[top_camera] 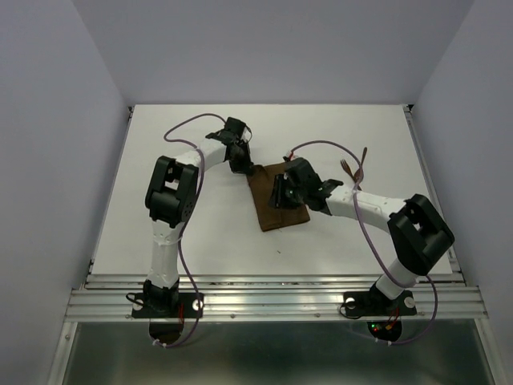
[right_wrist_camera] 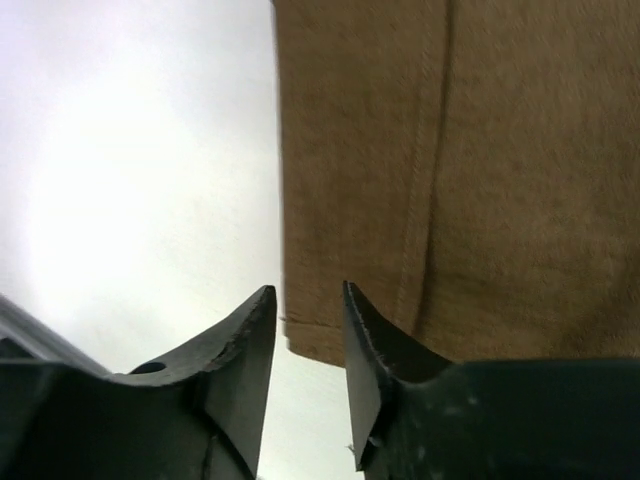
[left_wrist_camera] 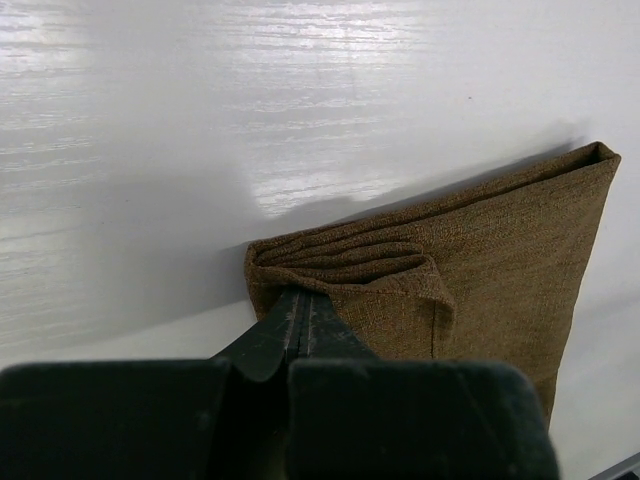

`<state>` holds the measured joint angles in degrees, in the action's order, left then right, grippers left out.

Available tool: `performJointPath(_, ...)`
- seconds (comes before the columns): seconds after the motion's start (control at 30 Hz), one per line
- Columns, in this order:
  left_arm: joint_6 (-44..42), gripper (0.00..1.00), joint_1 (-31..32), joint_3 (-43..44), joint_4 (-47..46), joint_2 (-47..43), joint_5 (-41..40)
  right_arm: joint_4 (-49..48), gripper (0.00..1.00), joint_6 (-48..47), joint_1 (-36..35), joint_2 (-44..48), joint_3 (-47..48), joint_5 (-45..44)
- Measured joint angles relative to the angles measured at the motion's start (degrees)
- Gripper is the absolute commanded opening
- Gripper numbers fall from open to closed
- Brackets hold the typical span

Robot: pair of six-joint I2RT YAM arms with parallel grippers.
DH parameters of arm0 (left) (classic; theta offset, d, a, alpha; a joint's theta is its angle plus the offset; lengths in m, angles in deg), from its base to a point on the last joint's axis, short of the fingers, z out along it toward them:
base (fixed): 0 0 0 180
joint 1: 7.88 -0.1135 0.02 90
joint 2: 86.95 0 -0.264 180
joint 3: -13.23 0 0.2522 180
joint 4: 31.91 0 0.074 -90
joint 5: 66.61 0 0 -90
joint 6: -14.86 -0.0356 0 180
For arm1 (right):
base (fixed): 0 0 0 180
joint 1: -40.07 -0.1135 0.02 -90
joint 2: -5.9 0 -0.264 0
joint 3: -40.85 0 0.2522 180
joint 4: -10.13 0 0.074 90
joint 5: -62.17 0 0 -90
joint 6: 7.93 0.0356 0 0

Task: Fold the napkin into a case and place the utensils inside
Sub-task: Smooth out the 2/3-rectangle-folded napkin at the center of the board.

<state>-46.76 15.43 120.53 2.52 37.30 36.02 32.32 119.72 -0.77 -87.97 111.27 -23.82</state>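
Observation:
The napkin (top_camera: pixel 282 215) lies folded as a narrow dark brown case in the middle of the table. My left gripper (top_camera: pixel 243 167) is at its far left corner. In the left wrist view the gripper (left_wrist_camera: pixel 300 295) is shut, its tips against the layered, bunched end of the cloth (left_wrist_camera: pixel 500 250). My right gripper (top_camera: pixel 278 195) hovers over the case. In the right wrist view it (right_wrist_camera: pixel 308 290) is open a little and empty, above a corner of the cloth (right_wrist_camera: pixel 480 150). The fork (top_camera: pixel 349 170) and spoon (top_camera: pixel 365 156) lie at the back right, partly behind the right arm's cable.
The white table (top_camera: pixel 200 233) has a raised rail along its near edge (top_camera: pixel 272 282). Purple cables loop over both arms. Grey walls close in the far and side edges.

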Motion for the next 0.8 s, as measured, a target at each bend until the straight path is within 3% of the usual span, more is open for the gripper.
performJointPath(0.13,0.02,0.00,0.35,0.00,-0.31,0.15,0.46,0.79,0.41,-0.81,2.05,-0.59,4.22,-2.21)
performJointPath(0.2,0.00,0.00,0.37,0.22,-0.22,0.26,0.66,1.38,0.36,-1.79,3.82,-2.73,7.82,-2.60)
performJointPath(0.4,0.02,0.00,0.37,1.70,0.37,1.14,0.98,2.95,0.10,-4.74,6.32,-12.48,19.65,-1.84)
performJointPath(0.8,0.02,0.00,0.37,3.23,1.60,1.68,1.77,4.63,0.06,-5.70,6.45,-25.40,32.09,2.05)
